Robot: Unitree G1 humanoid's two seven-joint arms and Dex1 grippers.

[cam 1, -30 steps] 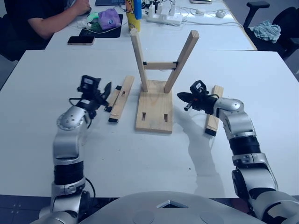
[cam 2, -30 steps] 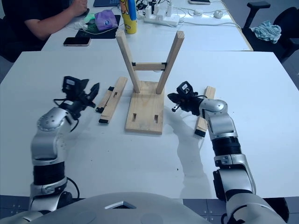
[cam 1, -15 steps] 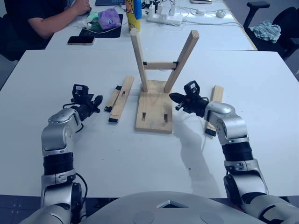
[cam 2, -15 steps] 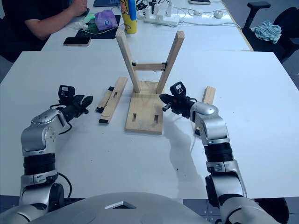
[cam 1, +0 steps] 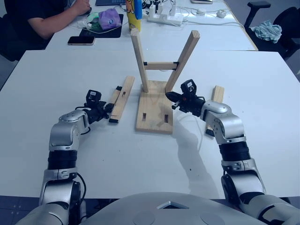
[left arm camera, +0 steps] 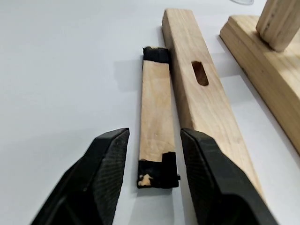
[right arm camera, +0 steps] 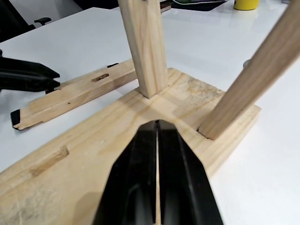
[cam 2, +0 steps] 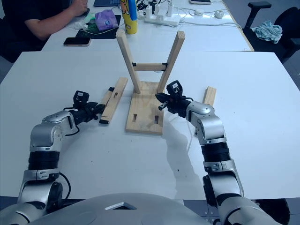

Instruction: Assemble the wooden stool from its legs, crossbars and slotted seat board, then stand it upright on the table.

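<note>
Seat board, centre of the left eye view, flat on the white table. Two legs stand in its far slots, splayed outward and joined by a fitted crossbar. The near slots are unfilled. Left of the board lie a loose leg and, touching its outer side, a short loose crossbar. A second loose leg lies right of the board.

Left gripper, lower centre of its wrist view: fingers spread to either side of the loose crossbar's near end, apparently not yet in contact. Right gripper: fingers pressed together and holding nothing. Its tips are low over the board by its right edge, just in front of the right standing leg's base; contact with the board cannot be told.

Probable hazards: the crossbar and the loose leg touch, so a closing finger could catch or shove the leg. The thin, flat bar may also twist out of the grip. A nudge from the right gripper could rock the standing pair out of its slots.

Materials: pale unfinished wood with visible grain. Legs are square-edged with oblong mortises. The crossbar's ends are black, the near one chipped. Fingers are black and finely ribbed. The tabletop is smooth.
</note>
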